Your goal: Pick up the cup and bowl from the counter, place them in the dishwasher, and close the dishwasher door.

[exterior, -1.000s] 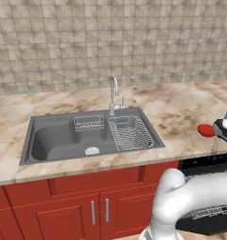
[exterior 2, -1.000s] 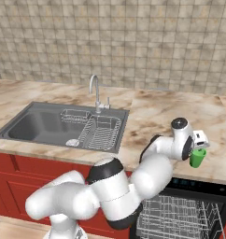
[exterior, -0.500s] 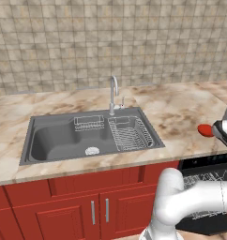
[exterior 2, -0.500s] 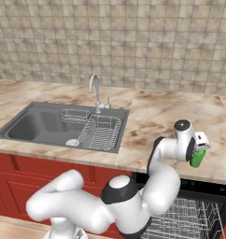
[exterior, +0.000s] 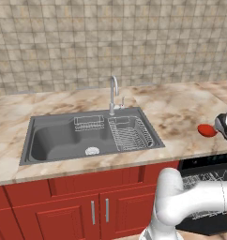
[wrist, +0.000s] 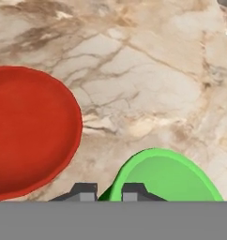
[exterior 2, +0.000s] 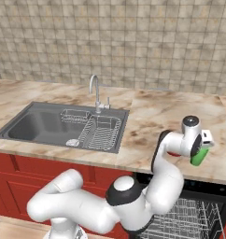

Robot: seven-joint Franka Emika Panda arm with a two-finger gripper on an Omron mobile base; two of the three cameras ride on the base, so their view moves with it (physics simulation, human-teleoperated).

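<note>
The green cup (wrist: 167, 180) is tilted in my gripper's grasp beside the red bowl (wrist: 26, 136). In the hand view my gripper (wrist: 109, 191) looks down on both, with its two dark fingertips drawn close together on the cup's near rim. From the right base view the cup (exterior 2: 198, 157) sits under the hand near the counter's front edge. At the far right of the left base view, the bowl (exterior: 208, 130) peeks out next to the hand. Below the counter the dishwasher (exterior 2: 217, 191) stands open, showing its white wire rack (exterior 2: 189, 219).
A grey sink (exterior: 64, 140) with a faucet (exterior: 114, 93) and a wire drainer (exterior: 132, 133) lies to the left. Red cabinets (exterior: 87, 206) run under the counter (exterior: 181, 112). A tiled wall backs it. My own arm bends low in front of the dishwasher.
The fingers have closed from wide open down onto the cup's rim. The hand and the cup stay in about the same place.
</note>
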